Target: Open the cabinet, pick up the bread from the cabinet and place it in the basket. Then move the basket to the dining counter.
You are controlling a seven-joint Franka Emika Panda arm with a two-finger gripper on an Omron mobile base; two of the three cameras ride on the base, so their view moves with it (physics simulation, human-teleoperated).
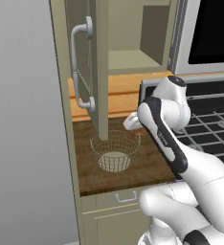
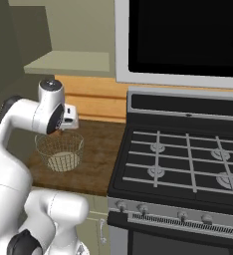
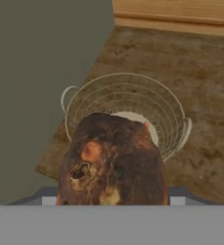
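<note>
The bread, a dark-brown crusty lump, fills the lower middle of the hand view and hides my fingertips. My gripper is shut on the bread and hangs just above the near side of the basket. The wire basket stands on the short wooden worktop with only its cream base showing inside. The cabinet is open, its door swung out over the worktop's left side. The dining counter is out of view.
A black gas stove adjoins the worktop on the right, with a dark microwave above it. A grey wall stands at the left. The open door's handle juts to the left. A small drawer sits under the worktop.
</note>
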